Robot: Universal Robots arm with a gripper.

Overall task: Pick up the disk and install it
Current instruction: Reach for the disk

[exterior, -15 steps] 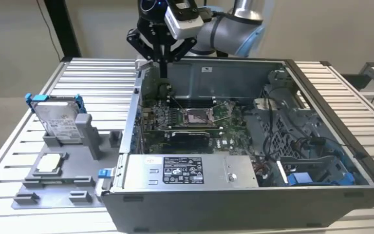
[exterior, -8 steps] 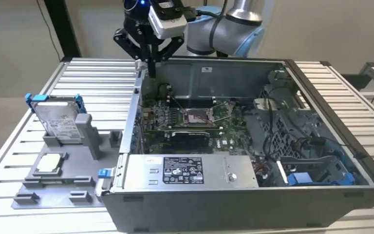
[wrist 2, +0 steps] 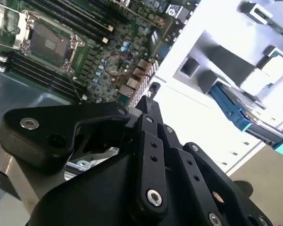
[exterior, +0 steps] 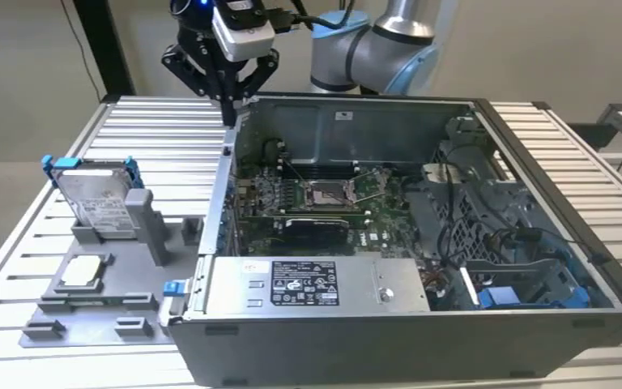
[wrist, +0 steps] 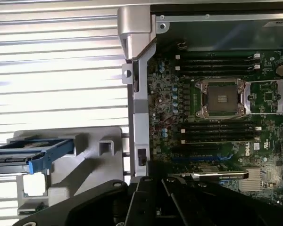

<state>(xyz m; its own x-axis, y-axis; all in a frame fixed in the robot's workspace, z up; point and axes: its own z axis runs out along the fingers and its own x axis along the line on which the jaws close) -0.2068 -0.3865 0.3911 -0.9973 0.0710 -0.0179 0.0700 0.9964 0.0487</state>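
Observation:
The disk is a silver-grey drive with a white label in a bright blue bracket. It stands upright in a grey holder on the exterior view's left, and its blue bracket shows in both wrist views. My gripper hangs high over the back left corner of the open computer case, well behind the disk. Its black fingers meet at the tips, shut with nothing between them.
The grey fixture also carries a small square silver chip. Inside the case lie a green motherboard, a silver power supply box at the front, and a bay with blue parts at the front right. A ribbed metal table surrounds everything.

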